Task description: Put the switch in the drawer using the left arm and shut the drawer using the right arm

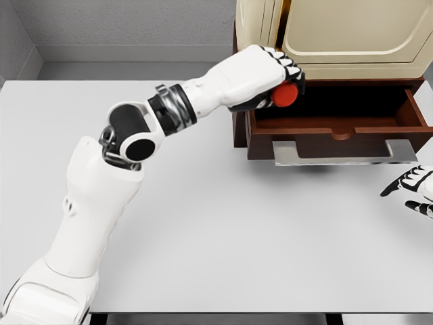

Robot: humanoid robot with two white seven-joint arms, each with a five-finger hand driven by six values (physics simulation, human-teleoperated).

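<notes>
Switch [285, 95] gripped in left robot hand [267, 80] over open drawer [338, 122], right robot hand [413, 189] spread

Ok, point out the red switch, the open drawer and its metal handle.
Red round switch [285, 95], head view, its exposed face.
Open dark wooden drawer [414, 108], head view, right side wall.
Flat grey metal handle [345, 153], head view, middle of the bar.

White table [223, 230] filled most of view. Cream cabinet [338, 30] stood at far right, on top of dark wood base. Grey wall [128, 24] and floor strip lay beyond far edge.
</notes>
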